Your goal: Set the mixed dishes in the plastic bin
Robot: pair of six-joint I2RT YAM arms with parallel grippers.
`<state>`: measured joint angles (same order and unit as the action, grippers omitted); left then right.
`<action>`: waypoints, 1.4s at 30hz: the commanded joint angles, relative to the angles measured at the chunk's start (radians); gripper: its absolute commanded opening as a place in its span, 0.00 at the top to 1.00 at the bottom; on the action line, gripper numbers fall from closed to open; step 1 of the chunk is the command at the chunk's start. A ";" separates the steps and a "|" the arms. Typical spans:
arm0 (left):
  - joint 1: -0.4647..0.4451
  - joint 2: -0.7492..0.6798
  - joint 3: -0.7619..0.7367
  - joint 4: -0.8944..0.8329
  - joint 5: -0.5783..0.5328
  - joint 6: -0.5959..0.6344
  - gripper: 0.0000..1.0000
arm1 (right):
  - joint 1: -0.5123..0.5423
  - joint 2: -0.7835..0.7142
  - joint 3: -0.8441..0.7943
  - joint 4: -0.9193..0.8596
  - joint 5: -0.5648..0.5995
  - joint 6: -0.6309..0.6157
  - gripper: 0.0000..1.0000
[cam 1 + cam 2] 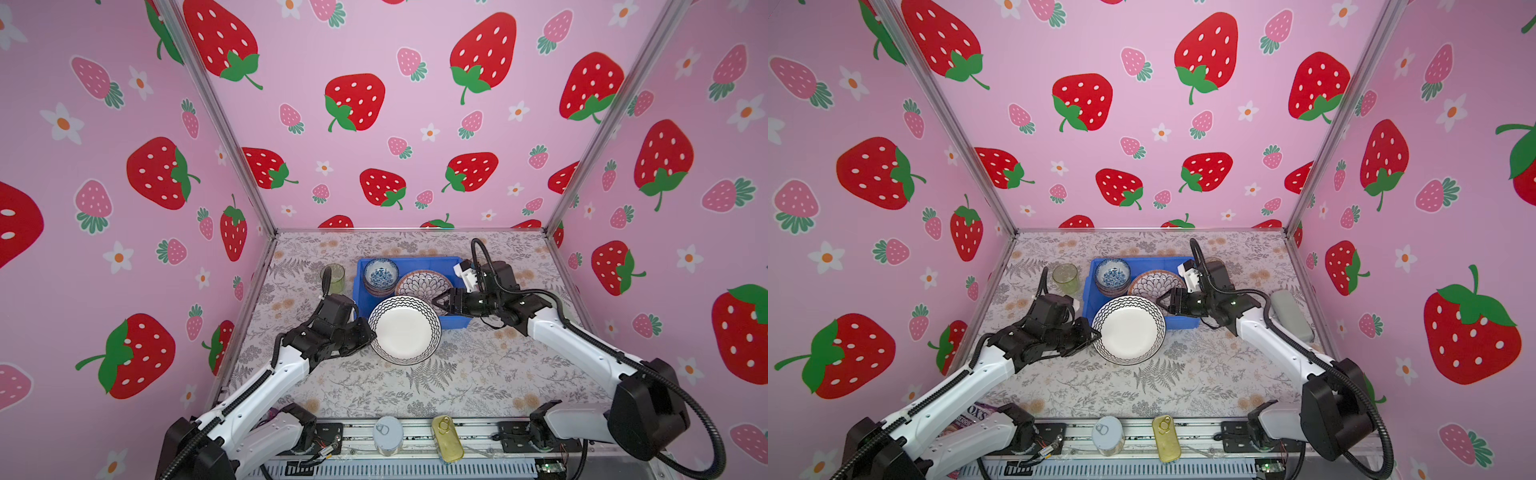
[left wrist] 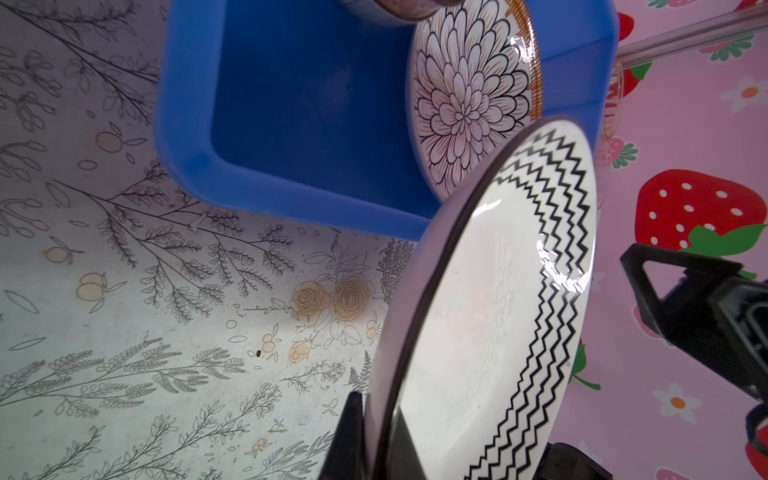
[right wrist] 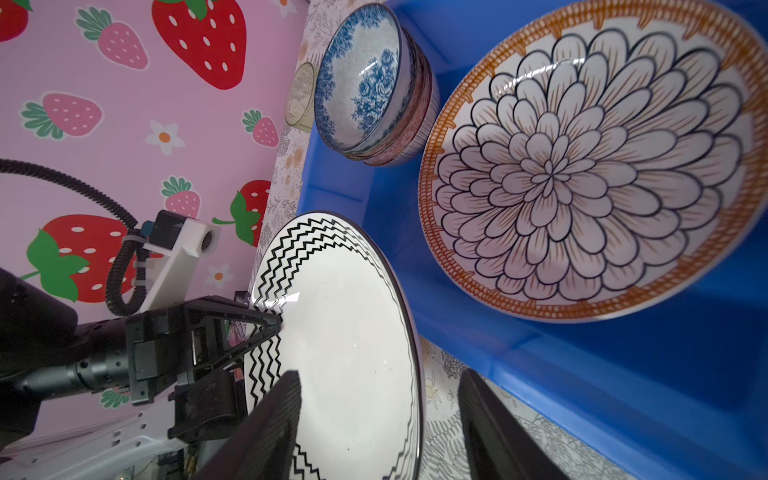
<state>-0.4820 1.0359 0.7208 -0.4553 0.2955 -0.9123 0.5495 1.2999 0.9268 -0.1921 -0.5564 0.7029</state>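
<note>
The white wavy-rimmed plate [image 1: 405,330] [image 1: 1128,330] hangs tilted over the table at the front wall of the blue plastic bin [image 1: 453,322] [image 1: 1177,322]. My left gripper [image 1: 371,330] [image 2: 376,399] is shut on its left rim. My right gripper [image 1: 436,302] [image 3: 382,374] stands open, one finger over the plate [image 3: 345,353], the other beyond its rim. In the bin [image 3: 582,374] a petal-patterned plate [image 1: 424,284] [image 3: 582,166] leans beside stacked bowls [image 1: 380,274] [image 3: 365,83], the blue-patterned one on top. A green tumbler [image 1: 332,276] stands left of the bin.
A silver round tin [image 1: 387,434] and a gold oval tin [image 1: 446,438] lie on the front rail. A purple bag [image 1: 976,417] shows under the left arm. A grey oblong object [image 1: 1289,313] lies by the right wall. Strawberry-print walls enclose three sides.
</note>
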 commanded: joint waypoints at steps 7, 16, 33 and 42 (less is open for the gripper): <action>0.001 0.097 0.209 0.119 0.060 -0.013 1.00 | -0.140 -0.148 -0.005 -0.087 -0.010 -0.049 0.22; 0.001 0.336 0.433 0.131 0.100 0.053 1.00 | -0.257 -0.301 -0.071 -0.191 0.001 -0.067 0.01; -0.019 0.581 0.634 0.134 -0.033 -0.007 1.00 | -0.338 -0.418 -0.098 -0.305 0.031 -0.124 0.01; -0.077 0.595 0.595 0.167 -0.214 -0.116 1.00 | -0.358 -0.397 -0.098 -0.302 -0.007 -0.167 0.01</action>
<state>-0.5442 1.6485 1.2720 -0.4141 0.1429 -0.9535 0.2031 0.9051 0.8394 -0.4808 -0.5377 0.5747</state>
